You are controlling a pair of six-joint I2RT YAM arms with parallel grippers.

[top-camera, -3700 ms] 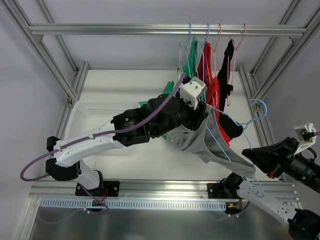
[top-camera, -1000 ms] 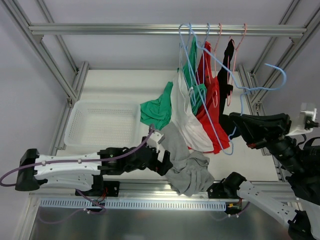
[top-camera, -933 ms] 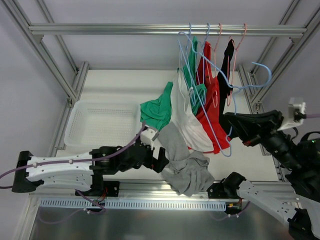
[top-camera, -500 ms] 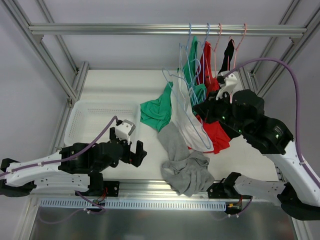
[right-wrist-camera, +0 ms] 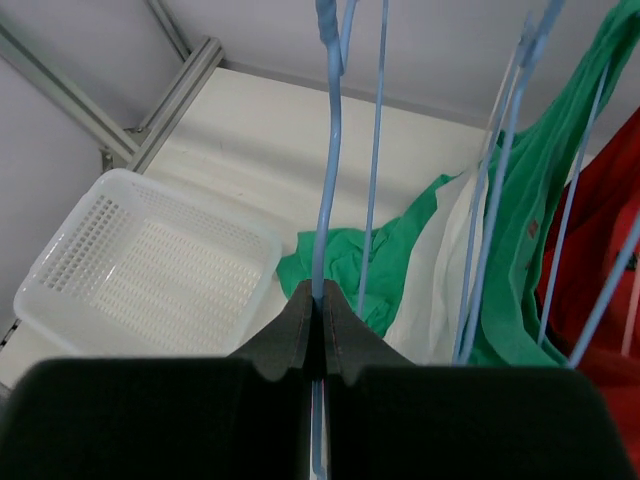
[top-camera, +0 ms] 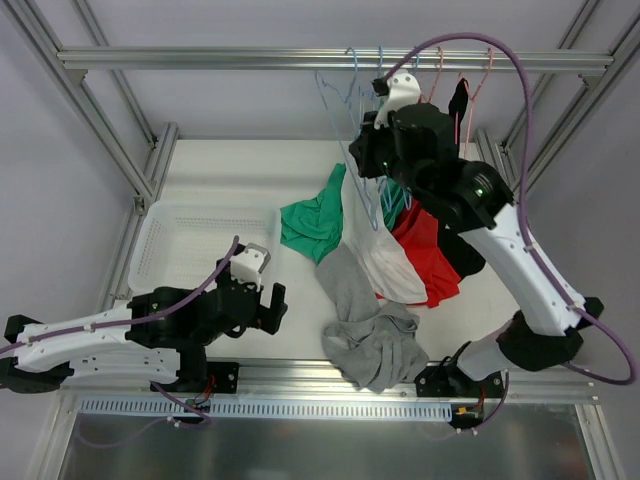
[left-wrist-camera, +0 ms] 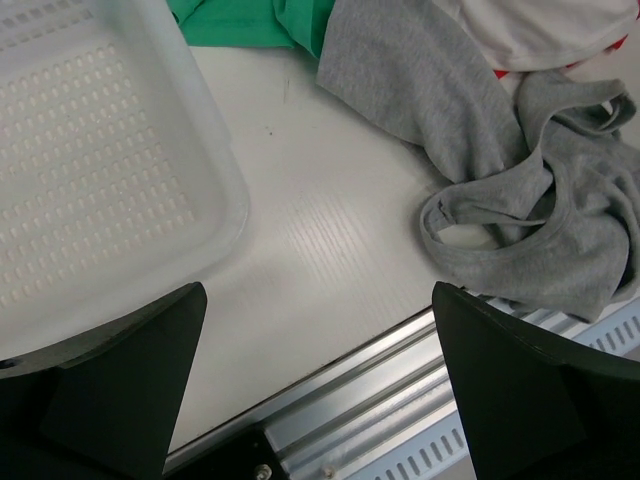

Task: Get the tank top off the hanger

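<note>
The grey tank top (top-camera: 372,335) lies crumpled on the table near its front edge, off any hanger; in the left wrist view the tank top (left-wrist-camera: 520,190) sits to the right. My left gripper (top-camera: 275,305) is low beside it to the left, open and empty (left-wrist-camera: 320,400). My right gripper (top-camera: 365,160) is raised near the rail and shut on the wire of a bare light-blue hanger (top-camera: 332,103). In the right wrist view the closed jaws (right-wrist-camera: 321,300) pinch that hanger (right-wrist-camera: 327,150), whose hook reaches up toward the rail.
A white perforated basket (top-camera: 200,250) sits at the left of the table (left-wrist-camera: 90,170). Green (top-camera: 315,215), white (top-camera: 375,245), red (top-camera: 425,250) and black garments hang from hangers on the top rail (top-camera: 250,60) and drape onto the table. The metal front rail (left-wrist-camera: 420,400) lies just below my left gripper.
My right arm has swung the bare blue hanger from the far right up and left to the rail. My left gripper has opened and drawn back left from the grey tank top.
</note>
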